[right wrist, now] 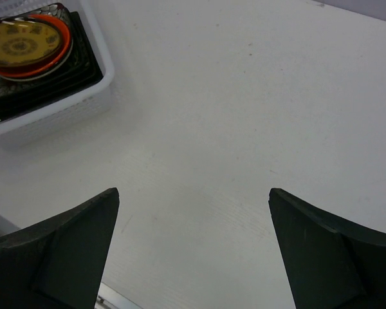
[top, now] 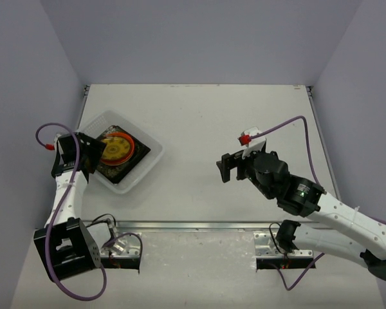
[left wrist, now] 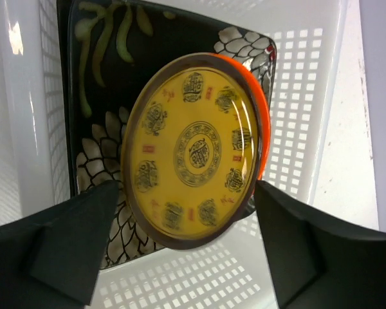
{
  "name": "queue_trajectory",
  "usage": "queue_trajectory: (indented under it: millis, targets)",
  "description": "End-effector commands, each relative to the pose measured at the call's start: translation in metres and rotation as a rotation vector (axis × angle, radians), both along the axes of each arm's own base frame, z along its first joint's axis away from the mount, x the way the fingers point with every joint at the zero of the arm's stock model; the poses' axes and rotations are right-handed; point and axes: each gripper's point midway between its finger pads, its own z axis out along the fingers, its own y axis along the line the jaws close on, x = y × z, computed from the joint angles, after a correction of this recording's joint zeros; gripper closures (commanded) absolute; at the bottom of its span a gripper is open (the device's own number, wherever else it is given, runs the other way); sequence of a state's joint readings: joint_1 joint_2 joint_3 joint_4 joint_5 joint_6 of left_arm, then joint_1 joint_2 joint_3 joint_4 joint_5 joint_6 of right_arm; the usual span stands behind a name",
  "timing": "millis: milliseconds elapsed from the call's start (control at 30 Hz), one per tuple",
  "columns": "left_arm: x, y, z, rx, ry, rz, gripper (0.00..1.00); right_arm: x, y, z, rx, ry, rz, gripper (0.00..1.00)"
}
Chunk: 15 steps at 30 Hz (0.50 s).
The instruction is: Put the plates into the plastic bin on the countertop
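Note:
The clear plastic bin sits on the white countertop at the left. Inside it lies a stack: a small round yellow plate on top of an orange plate, over a black square plate with white flowers. The stack also shows in the top view and the right wrist view. My left gripper is open just above the bin's near side, holding nothing. My right gripper is open and empty over bare countertop at centre right.
A metal rail runs along the countertop's front edge. Grey walls close the left, back and right sides. The bin's rim shows at the upper left of the right wrist view.

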<state>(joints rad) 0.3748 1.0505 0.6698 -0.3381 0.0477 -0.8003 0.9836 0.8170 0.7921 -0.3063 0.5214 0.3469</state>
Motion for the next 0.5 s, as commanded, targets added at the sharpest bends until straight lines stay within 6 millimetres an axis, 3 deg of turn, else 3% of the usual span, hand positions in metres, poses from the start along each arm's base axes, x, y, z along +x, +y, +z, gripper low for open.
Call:
queue_trajectory:
  millis: [0,167,300,367,467]
  targets:
    - [0.004,0.013,0.018,0.055,-0.068,0.044,0.03,-0.006,0.002,0.015,0.028,0.040,0.019,0.01]
    - [0.005,0.005,0.029,0.088,-0.067,-0.053,0.00,-0.003,-0.011,0.005,-0.066,0.082,-0.036,0.01]
    - [0.007,-0.019,0.027,0.126,-0.024,-0.244,0.00,0.016,-0.022,0.000,-0.182,0.122,-0.125,0.01]
    - [0.008,-0.046,0.032,0.183,-0.009,-0.390,0.00,0.023,-0.024,0.012,-0.191,0.079,-0.137,0.01]
    - [0.010,-0.072,0.066,0.324,-0.021,-0.496,0.00,0.028,-0.042,0.042,-0.194,0.002,-0.210,0.01]
